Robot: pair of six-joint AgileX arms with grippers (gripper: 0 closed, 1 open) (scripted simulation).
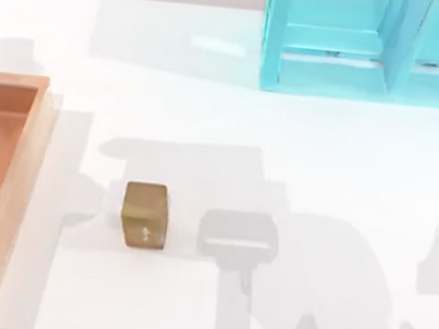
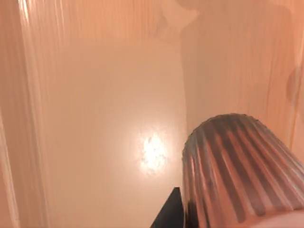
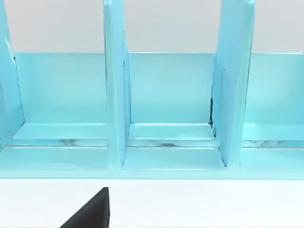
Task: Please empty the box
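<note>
Box [image 1: 42, 128] at the left edge of the white tabletop [image 1: 282, 155].
Its floor is orange-brown. A small brown block [image 1: 145, 215] sits on the tabletop just beside it, and a blue shelf [image 1: 346, 56] stands at the back. Whether either arm's fingers are open or closed, I cannot tell.

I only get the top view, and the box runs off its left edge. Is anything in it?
Observer: Yes. The left wrist view shows a ribbed metallic object over the box floor.
Operator: Is the left gripper holding it?
Observer: Cannot tell; the left gripper is right beside it.
Operator: And the right gripper?
Observer: The right gripper faces the shelf, at its middle compartment.
</note>
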